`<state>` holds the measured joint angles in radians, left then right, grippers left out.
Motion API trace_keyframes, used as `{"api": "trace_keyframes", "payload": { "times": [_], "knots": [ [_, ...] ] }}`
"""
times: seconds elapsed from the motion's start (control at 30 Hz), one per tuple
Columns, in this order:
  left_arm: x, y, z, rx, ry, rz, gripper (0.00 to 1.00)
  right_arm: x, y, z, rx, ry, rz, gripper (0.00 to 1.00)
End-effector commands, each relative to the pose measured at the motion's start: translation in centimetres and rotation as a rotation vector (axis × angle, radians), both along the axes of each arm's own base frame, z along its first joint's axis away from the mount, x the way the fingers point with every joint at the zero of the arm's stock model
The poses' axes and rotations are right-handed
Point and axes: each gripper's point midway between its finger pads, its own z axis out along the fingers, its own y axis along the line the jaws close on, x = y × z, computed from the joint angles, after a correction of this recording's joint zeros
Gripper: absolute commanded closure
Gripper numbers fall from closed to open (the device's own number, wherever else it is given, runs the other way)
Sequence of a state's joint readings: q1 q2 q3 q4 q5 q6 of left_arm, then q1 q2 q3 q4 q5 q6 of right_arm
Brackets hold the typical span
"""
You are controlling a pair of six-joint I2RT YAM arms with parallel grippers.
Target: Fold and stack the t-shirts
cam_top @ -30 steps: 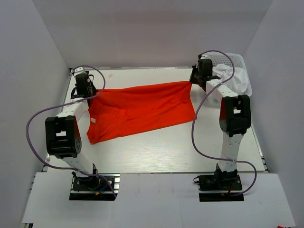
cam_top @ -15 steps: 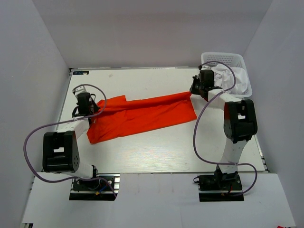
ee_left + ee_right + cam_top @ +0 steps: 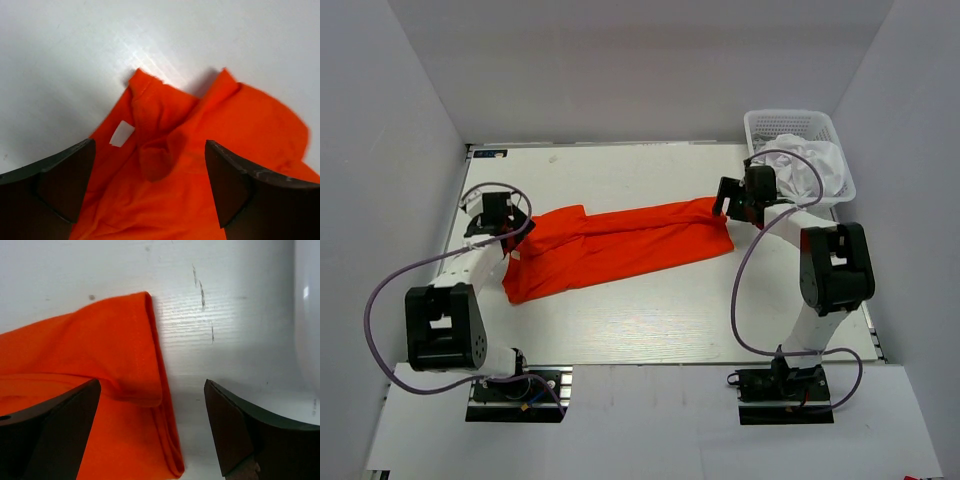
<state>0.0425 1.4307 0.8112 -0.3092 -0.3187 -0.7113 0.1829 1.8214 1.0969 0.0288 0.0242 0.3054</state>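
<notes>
Your left gripper and right gripper have come down and let go, jaws spread; the orange shirt now lies folded on the table.

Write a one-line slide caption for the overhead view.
Two arms, fingers open, at either end of a lengthwise-folded orange t-shirt; a white t-shirt sits in the basket.

The top camera overlooks the whole table; each wrist camera closely faces one end of the orange-red t-shirt.
</notes>
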Motion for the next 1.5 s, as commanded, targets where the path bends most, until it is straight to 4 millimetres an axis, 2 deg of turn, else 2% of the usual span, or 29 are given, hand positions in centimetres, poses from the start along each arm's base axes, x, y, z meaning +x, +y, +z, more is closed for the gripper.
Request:
{"api": "trace_keyframes", "payload": {
  "times": [0.0, 0.03, 0.1, 0.17, 0.2, 0.23, 0.27, 0.3, 0.33, 0.37, 0.43, 0.5, 0.6, 0.63, 0.67, 0.7, 0.77, 0.83, 0.87, 0.93, 0.97, 1.07, 1.1, 1.27, 1.3, 1.37, 1.4, 1.43, 1.47],
  "knots": [
    [0.7, -0.4, 6.3, 0.006, -0.085, -0.043, 0.00, 0.8, 0.1, 5.7, 0.008, -0.137, 0.015, 0.10],
    [2.2, -1.6, 7.9, -0.024, -0.161, -0.115, 0.00, 0.9, 0.4, 7.3, 0.019, -0.173, 0.026, 0.10],
    [3.9, -2.8, 9.7, -0.035, -0.245, -0.207, 0.00, 0.5, 1.9, 8.1, 0.060, -0.187, 0.094, 0.10],
    [5.8, -4.7, 10.2, -0.065, -0.287, -0.320, 0.00, 0.1, 3.3, 8.6, 0.078, -0.198, 0.155, 0.10],
    [7.0, -4.9, 11.1, -0.064, -0.301, -0.344, 0.00, -0.1, 3.9, 8.5, 0.088, -0.194, 0.184, 0.10],
    [7.9, -5.6, 8.8, -0.082, -0.242, -0.401, 0.00, -0.2, 4.5, 8.6, 0.093, -0.192, 0.208, 0.10],
    [8.5, -5.6, 7.9, -0.090, -0.209, -0.400, 0.00, -0.3, 5.0, 8.2, 0.092, -0.179, 0.221, 0.10],
    [9.8, -6.2, 8.5, -0.080, -0.219, -0.433, 0.00, -0.3, 5.2, 7.9, 0.094, -0.166, 0.227, 0.10],
    [10.4, -6.3, 7.6, -0.078, -0.198, -0.459, 0.00, -0.3, 5.7, 8.0, 0.100, -0.165, 0.243, 0.10],
    [10.9, -6.7, 5.2, -0.085, -0.136, -0.474, 0.00, -0.4, 5.9, 7.7, 0.101, -0.159, 0.248, 0.10],
    [12.4, -6.2, 4.9, -0.061, -0.117, -0.465, 0.00, -0.4, 6.3, 7.5, 0.111, -0.152, 0.262, 0.10],
    [13.1, -6.4, 3.1, -0.052, -0.052, -0.484, 0.00, -0.2, 6.4, 7.2, 0.116, -0.142, 0.260, 0.10],
    [13.4, -5.5, 1.7, -0.011, 0.022, -0.441, 0.00, 0.0, 6.6, 7.3, 0.117, -0.140, 0.263, 0.10],
    [13.3, -5.3, 0.3, -0.010, 0.054, -0.434, 0.00, 0.2, 6.6, 7.4, 0.118, -0.143, 0.261, 0.10],
    [13.3, -5.3, -0.2, -0.013, 0.069, -0.434, 0.00, 0.3, 6.6, 7.5, 0.116, -0.147, 0.261, 0.10],
    [13.3, -6.3, -0.7, -0.041, 0.076, -0.465, 0.02, 0.3, 6.7, 7.4, 0.116, -0.142, 0.262, 0.10],
    [13.1, -6.7, -1.8, -0.056, 0.098, -0.489, 0.05, 0.4, 6.5, 7.3, 0.109, -0.140, 0.254, 0.10],
    [13.1, -7.1, -1.8, -0.055, 0.098, -0.498, 0.06, 0.7, 6.3, 7.4, 0.103, -0.141, 0.243, 0.10],
    [12.5, -7.8, -2.7, -0.068, 0.119, -0.515, 0.11, 0.6, 6.4, 7.3, 0.101, -0.140, 0.245, 0.10],
    [12.4, -8.1, -2.7, -0.076, 0.107, -0.524, 0.14, 0.6, 6.3, 7.1, 0.101, -0.137, 0.244, 0.10],
    [12.1, -8.5, -2.5, -0.075, 0.101, -0.533, 0.19, 0.7, 6.5, 7.2, 0.104, -0.139, 0.249, 0.10],
    [12.3, -9.2, -0.9, -0.091, 0.039, -0.560, 0.28, 0.7, 6.6, 6.9, 0.112, -0.129, 0.250, 0.10],
    [12.6, -9.4, -0.3, -0.089, 0.017, -0.576, 0.37, 0.8, 6.6, 6.8, 0.114, -0.126, 0.248, 0.10],
    [12.6, -10.0, 0.4, -0.107, -0.012, -0.612, 0.59, 0.7, 6.7, 6.4, 0.113, -0.115, 0.253, 0.10],
    [12.6, -10.0, 0.4, -0.107, -0.012, -0.612, 0.70, 0.7, 6.6, 6.1, 0.110, -0.109, 0.249, 0.10],
    [12.6, -9.9, 0.3, -0.099, -0.011, -0.605, 0.77, 0.7, 6.5, 6.2, 0.109, -0.113, 0.250, 0.10],
    [12.6, -9.9, 0.8, -0.096, -0.021, -0.605, 0.94, 0.7, 6.6, 6.2, 0.109, -0.113, 0.252, 0.10],
    [12.7, -9.7, 1.2, -0.087, -0.029, -0.599, 0.99, 0.7, 6.6, 6.2, 0.109, -0.113, 0.252, 0.10],
    [12.5, -9.7, 1.3, -0.087, -0.029, -0.599, 0.99, 0.7, 6.6, 6.2, 0.111, -0.113, 0.253, 0.10]
  ]
}}
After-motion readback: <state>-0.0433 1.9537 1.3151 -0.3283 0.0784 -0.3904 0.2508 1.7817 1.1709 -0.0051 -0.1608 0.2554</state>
